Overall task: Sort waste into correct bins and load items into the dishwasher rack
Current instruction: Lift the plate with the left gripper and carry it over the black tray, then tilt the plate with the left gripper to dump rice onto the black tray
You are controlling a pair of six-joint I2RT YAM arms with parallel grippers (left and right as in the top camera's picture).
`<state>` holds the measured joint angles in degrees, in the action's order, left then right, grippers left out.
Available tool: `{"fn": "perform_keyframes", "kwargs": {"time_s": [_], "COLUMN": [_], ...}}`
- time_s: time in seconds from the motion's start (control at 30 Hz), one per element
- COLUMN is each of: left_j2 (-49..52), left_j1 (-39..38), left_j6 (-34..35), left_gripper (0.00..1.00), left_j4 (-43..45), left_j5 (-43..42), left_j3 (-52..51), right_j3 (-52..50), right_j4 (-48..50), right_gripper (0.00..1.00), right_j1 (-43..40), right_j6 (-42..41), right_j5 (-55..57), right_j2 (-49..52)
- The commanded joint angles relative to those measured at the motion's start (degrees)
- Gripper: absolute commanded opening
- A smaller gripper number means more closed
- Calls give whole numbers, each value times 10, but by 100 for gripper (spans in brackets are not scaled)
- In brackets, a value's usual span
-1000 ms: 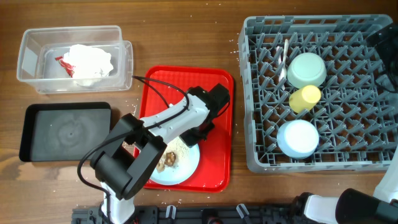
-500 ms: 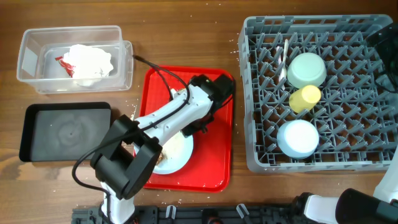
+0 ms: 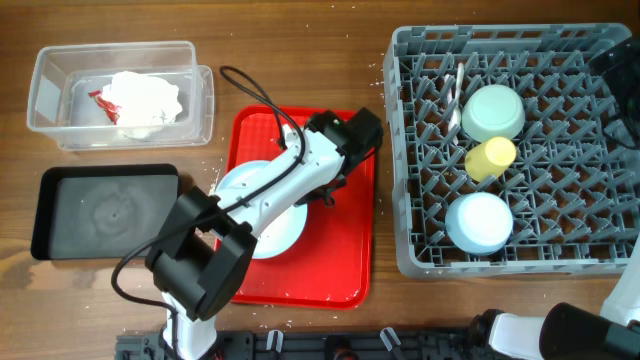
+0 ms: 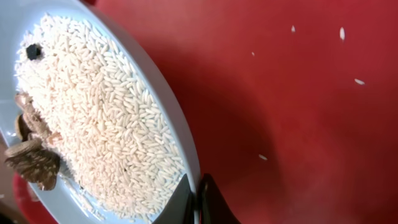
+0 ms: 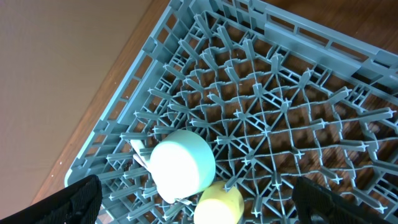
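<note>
Left gripper [image 4: 194, 202] has its jaws pinching the rim of the pale blue round plate [image 4: 177, 134], right at the edge. The wrist view shows it plainly: a heap of whitish rice scraps [image 4: 106, 118] is spread over the plate, with brown crumbly scraps [image 4: 34, 158] at the far side. Beneath it is the flat red tray [image 4: 298, 112], a few loose grains scattered across it.

From overhead, the plate sits over the left half of the red tray, partly hidden by the arm. It is being lifted off the tray.

Up at the table's [image 3: 300, 60] far left, the clear rectangular plastic tub [image 3: 45, 95] holds crumpled white paper napkins [image 3: 145, 98] and a red-and-white printed wrapper [image 3: 103, 100]. Just below it lies the shallow black rectangular tray [image 3: 105, 212].

Right gripper [image 5: 196, 186] hangs over the large grey plastic rack [image 5: 267, 106], jaws spread wide. In the rack are a light green bowl [image 3: 492, 112], a small yellow cup [image 3: 490, 157] and a pale blue bowl [image 3: 480, 222].
</note>
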<state>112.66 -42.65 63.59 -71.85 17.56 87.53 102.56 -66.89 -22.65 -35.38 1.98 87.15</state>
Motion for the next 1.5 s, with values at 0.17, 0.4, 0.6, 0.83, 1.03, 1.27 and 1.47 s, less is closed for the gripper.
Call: {"fn": "perform_keyframes", "kwargs": {"time_s": [0.17, 0.4, 0.6, 0.83, 1.03, 1.27, 1.47], "left_j2": [0, 0, -1, -35, -36, -36, -36], "left_j1": [100, 250, 371, 517, 627, 723, 801], "left_j6": [-82, -127, -136, -168, -190, -245, -301], "left_gripper": [4, 4, 4, 4, 4, 4, 4], "left_j4": [-43, -50, -22, 23, 52, 46, 9], "left_j5": [57, 59, -2, -154, -309, -473, -615], "left_j3": [72, 116, 119, 119, 119, 119, 119], "right_j3": [-1, -1, -1, -1, -1, -1, -1], "right_j4": [1, 1, 1, 1, 1, 1, 1], "right_gripper": [100, 100, 100, 100, 100, 100, 100], "right_j1": [2, 2, 2, 2, 2, 2, 2], "right_j6": [-8, -8, -8, -8, -8, -8, -8], "right_j5": [-3, -3, -2, -3, -2, -2, -2], "right_j2": [7, 7, 7, 7, 7, 6, 7]}}
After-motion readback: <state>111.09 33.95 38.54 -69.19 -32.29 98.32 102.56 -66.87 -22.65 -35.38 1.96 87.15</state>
